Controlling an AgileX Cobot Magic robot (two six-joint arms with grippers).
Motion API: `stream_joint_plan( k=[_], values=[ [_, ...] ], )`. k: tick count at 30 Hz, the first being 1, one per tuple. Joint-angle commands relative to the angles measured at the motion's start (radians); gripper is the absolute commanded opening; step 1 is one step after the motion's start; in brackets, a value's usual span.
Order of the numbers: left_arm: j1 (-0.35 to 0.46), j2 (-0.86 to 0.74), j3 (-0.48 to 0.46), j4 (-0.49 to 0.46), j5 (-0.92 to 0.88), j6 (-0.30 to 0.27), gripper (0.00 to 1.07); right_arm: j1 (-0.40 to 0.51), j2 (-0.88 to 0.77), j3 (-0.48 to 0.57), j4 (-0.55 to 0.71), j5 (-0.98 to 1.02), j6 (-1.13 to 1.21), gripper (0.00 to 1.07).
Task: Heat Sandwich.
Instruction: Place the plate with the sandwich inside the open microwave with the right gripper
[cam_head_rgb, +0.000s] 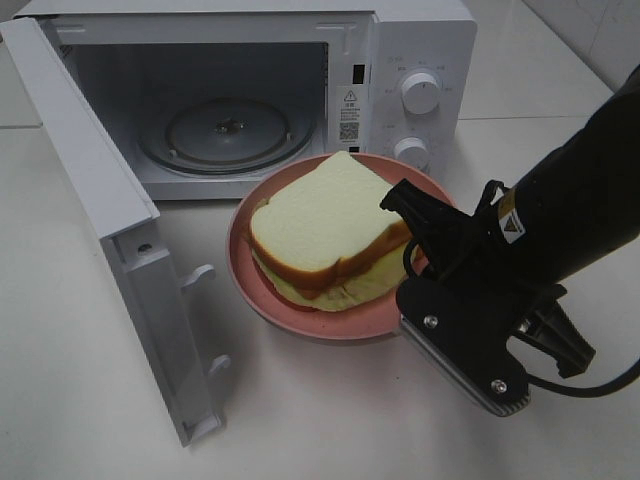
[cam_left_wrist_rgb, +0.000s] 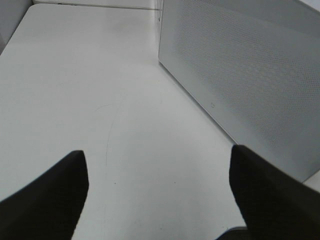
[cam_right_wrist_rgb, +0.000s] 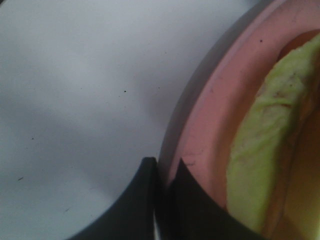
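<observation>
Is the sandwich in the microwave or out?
Out. The sandwich sits on the pink plate in front of the open microwave; the glass turntable inside is bare.

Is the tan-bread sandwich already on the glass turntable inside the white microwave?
No: the tan-bread sandwich lies on the round pink plate in front of the open white microwave.

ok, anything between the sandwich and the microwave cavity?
Nothing visible. The door is swung wide, the cavity holds only its turntable, and the plate with the sandwich sits before the opening, right claw pinching its rim.
</observation>
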Motion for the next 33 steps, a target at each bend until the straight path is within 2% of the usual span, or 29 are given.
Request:
stream_joint_plan(
  k=[1, 23, 33],
  values=[
    [-0.003, -0.016, 0.002, -0.003, -0.012, -0.004, 0.74, -0.012, -0.010, -0.017, 0.043, -0.025, -0.055, 0.00],
    [-0.003, -0.016, 0.002, -0.003, -0.012, -0.004, 0.74, -0.009, -0.010, -0.031, 0.044, -0.031, -0.035, 0.00],
    [-0.003, -0.016, 0.002, -0.003, -0.012, -0.004, 0.74, -0.009, -0.010, -0.116, 0.070, 0.051, -0.035, 0.00]
  ],
)
